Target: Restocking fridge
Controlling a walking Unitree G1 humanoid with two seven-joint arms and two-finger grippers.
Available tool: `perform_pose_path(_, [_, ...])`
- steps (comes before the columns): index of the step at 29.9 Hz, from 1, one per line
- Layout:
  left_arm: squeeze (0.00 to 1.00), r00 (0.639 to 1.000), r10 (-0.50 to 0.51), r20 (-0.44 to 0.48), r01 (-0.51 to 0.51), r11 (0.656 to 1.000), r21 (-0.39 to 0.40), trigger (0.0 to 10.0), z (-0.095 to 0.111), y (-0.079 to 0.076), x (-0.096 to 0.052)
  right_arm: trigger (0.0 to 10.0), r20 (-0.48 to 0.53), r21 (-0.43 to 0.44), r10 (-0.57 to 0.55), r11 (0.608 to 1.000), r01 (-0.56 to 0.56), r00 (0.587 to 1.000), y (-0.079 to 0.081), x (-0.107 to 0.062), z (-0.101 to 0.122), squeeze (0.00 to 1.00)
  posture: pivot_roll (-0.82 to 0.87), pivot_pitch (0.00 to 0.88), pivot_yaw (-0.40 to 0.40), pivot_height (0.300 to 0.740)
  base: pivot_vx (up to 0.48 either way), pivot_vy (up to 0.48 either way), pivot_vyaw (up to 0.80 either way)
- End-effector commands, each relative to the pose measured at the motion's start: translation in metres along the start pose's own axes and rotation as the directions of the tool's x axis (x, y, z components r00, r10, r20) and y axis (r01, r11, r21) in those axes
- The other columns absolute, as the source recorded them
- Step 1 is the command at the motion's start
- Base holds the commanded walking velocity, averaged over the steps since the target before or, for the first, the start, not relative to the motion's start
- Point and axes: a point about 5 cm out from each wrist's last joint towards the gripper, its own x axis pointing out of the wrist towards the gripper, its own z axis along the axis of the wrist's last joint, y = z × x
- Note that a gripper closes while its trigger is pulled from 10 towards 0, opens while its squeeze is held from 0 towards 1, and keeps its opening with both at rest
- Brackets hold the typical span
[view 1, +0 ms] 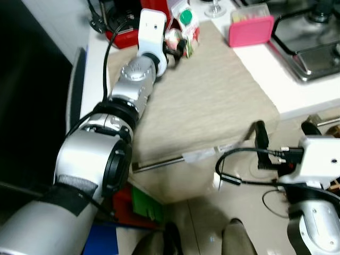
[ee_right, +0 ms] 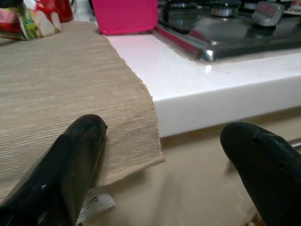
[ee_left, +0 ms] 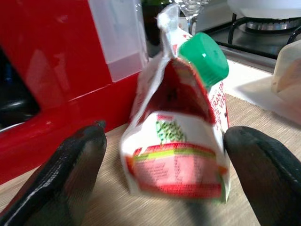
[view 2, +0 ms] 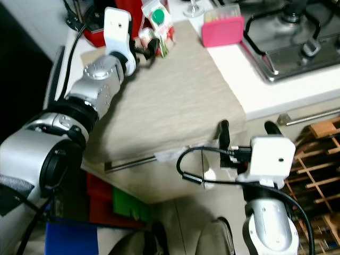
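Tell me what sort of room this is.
Most likely a home kitchen: a gas hob is set into a white counter, and a green-capped carton stands on a beige cloth by a red appliance.

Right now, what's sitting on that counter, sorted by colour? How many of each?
Red: 2, the red appliance and the carton with a green cap, which stands between the left gripper's open fingers.
Pink: 1, the pink container.
Clear: 1, the stemmed glass.
Beige: 1, the cloth mat.
Total: 5.
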Motion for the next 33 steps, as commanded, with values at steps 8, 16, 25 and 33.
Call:
perform_pose_path(8, [0.0,0.999,0.049,-0.002,-0.049,0.998,-0.05,10.0,0.0,0.011,-0.001,10.0,-0.028,-0.002,0.017,1.0,-0.017,0.999,0.005,-0.015,0.007,0.0,-0.49,0.364,0.248,0.74,0.0,0.0,0.0])
perform_pose_path(16, [0.0,0.998,0.043,-0.054,-0.049,0.993,-0.112,10.0,-0.012,0.009,-0.003,10.0,-0.049,-0.011,0.008,1.0,-0.009,0.999,0.003,-0.021,0.01,0.0,-0.51,0.379,0.244,0.74,0.0,0.0,0.0])
perform_pose_path(25, [0.0,0.998,-0.011,-0.064,0.003,0.992,-0.124,0.0,-0.019,0.0,-0.003,10.0,-0.058,-0.019,0.007,1.0,-0.008,0.998,0.002,-0.022,0.01,0.0,-0.53,0.377,0.235,0.74,0.0,0.0,0.0])
perform_pose_path(33, [0.0,0.998,-0.034,-0.05,0.025,0.987,-0.157,0.0,-0.017,-0.008,-0.002,10.0,-0.039,-0.039,-0.002,0.999,0.0,0.999,-0.005,-0.007,0.01,0.0,-0.5,0.351,0.226,0.74,0.0,0.0,0.0])
